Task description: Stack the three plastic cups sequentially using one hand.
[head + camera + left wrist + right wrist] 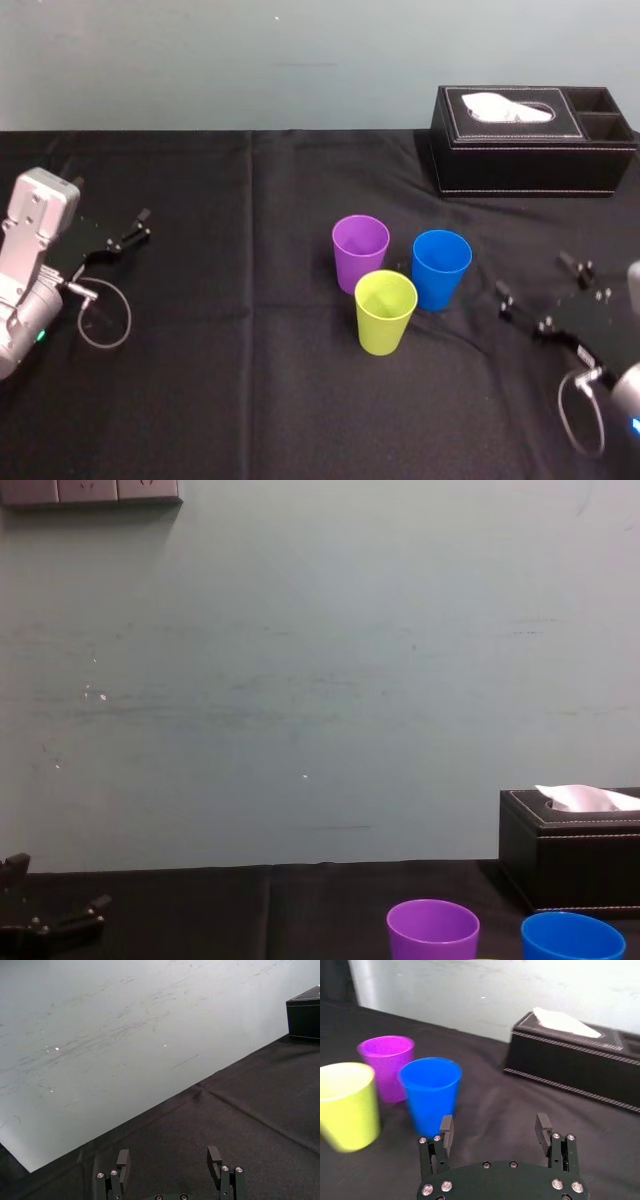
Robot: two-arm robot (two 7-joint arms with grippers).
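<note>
Overall, a creased black cloth (pixel 200 400) covers the table and runs back to a scuffed, pale blue-green wall (pixel 300 680) with a strip of sockets (pixel 90 490) high up. The purple cup (pixel 360 250), blue cup (pixel 441 268) and yellow-green cup (pixel 385 310) stand upright, clustered mid-table, in front of a black tissue box (pixel 530 140). The right gripper (pixel 535 273) sits just right of the cups, fingers apart. The left gripper (pixel 138 227) is parked far left, likewise spread.
</note>
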